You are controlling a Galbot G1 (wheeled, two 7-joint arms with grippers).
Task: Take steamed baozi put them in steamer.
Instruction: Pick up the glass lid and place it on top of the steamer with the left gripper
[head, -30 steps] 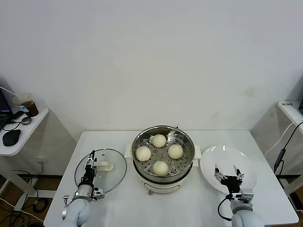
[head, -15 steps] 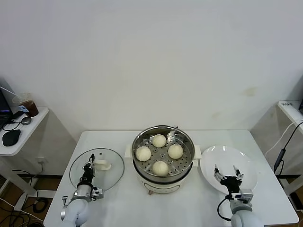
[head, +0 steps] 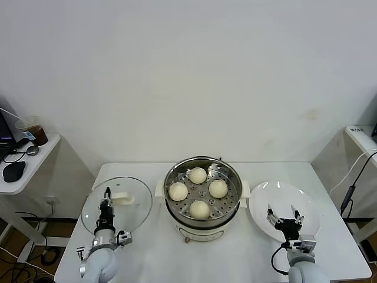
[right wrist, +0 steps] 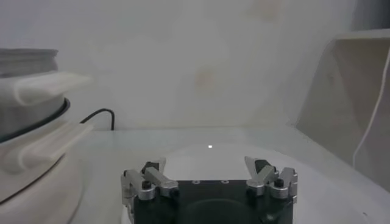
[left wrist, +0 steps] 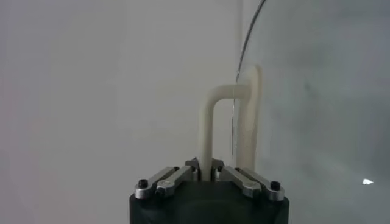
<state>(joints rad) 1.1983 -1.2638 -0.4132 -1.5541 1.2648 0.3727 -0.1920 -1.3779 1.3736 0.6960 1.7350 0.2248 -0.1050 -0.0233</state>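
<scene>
Several cream-white steamed baozi point(head: 199, 209) lie in the steel steamer point(head: 172, 174) at the table's middle. Left of it, my left gripper point(head: 106, 202) is shut on the white handle point(head: 121, 197) of the round glass lid point(head: 132, 212). In the left wrist view the jaws point(left wrist: 207, 173) pinch one leg of that handle point(left wrist: 207, 125), and the lid's glass point(left wrist: 317, 91) stands edge-on beside it. My right gripper point(head: 281, 216) rests open and empty over the flat white plate point(head: 309, 203); the right wrist view shows the same gripper point(right wrist: 209, 171) with its fingers spread.
A small side table point(head: 35, 156) at the far left carries a cup of dark drink point(head: 35, 130) and a mouse point(head: 14, 171). A cable point(head: 352, 177) hangs at the right. The steamer's white pot base point(right wrist: 33, 128) stands close beside my right gripper.
The left gripper has shut on the lid's handle. The lid has shifted left, away from the steamer. The right arm has stayed in place.
</scene>
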